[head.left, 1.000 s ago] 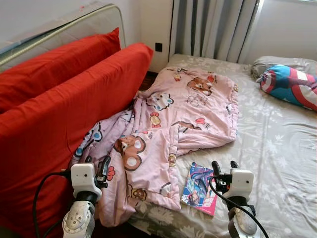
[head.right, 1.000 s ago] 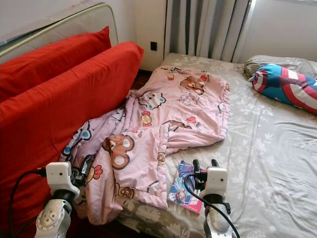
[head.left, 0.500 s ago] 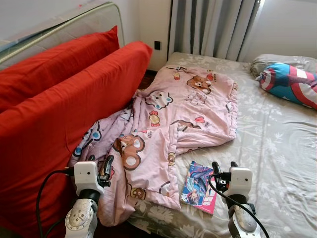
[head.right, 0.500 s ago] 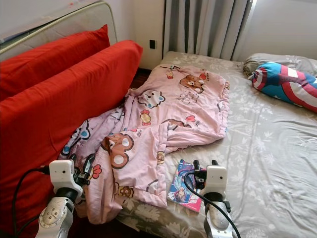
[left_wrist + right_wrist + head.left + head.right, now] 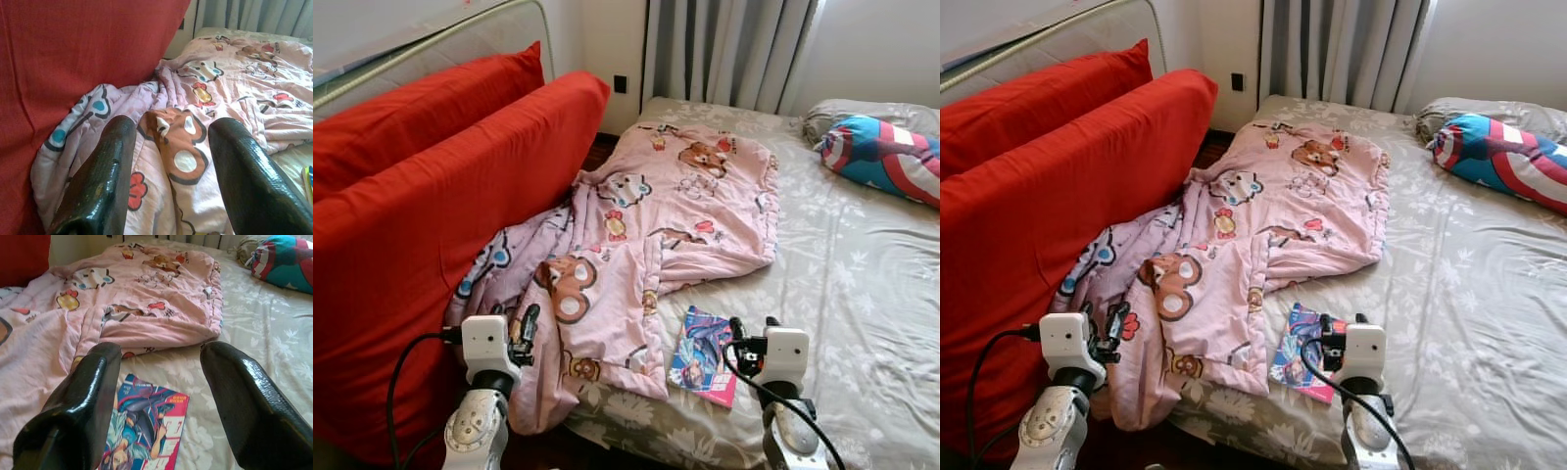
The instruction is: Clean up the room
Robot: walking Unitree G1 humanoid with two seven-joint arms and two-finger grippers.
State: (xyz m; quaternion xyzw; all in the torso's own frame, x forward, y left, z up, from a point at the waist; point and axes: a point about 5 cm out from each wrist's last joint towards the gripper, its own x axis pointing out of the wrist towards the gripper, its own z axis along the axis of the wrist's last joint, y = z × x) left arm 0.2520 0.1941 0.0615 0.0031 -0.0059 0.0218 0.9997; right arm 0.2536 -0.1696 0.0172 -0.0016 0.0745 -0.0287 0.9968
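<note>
A pink cartoon-print blanket (image 5: 646,235) lies crumpled across the bed's left half and hangs over its near edge. A colourful comic book (image 5: 704,355) lies flat on the grey floral sheet (image 5: 862,284) just right of the blanket's hem. My right gripper (image 5: 753,328) hovers open above the book's right side, nothing between its fingers (image 5: 78,401). My left gripper (image 5: 524,328) is open, held low at the blanket's hanging edge beside the red cushion; its fingers (image 5: 102,181) frame a brown bear print.
Two big red cushions (image 5: 431,196) lean along the bed's left side against a headboard frame. A red, white and blue shield-print pillow (image 5: 886,157) lies at the far right with a grey pillow (image 5: 847,113) behind it. Curtains (image 5: 724,49) hang at the back.
The head camera has moved slightly forward and down, so the whole scene sits a little higher. Both grippers stay open in about the same places.
</note>
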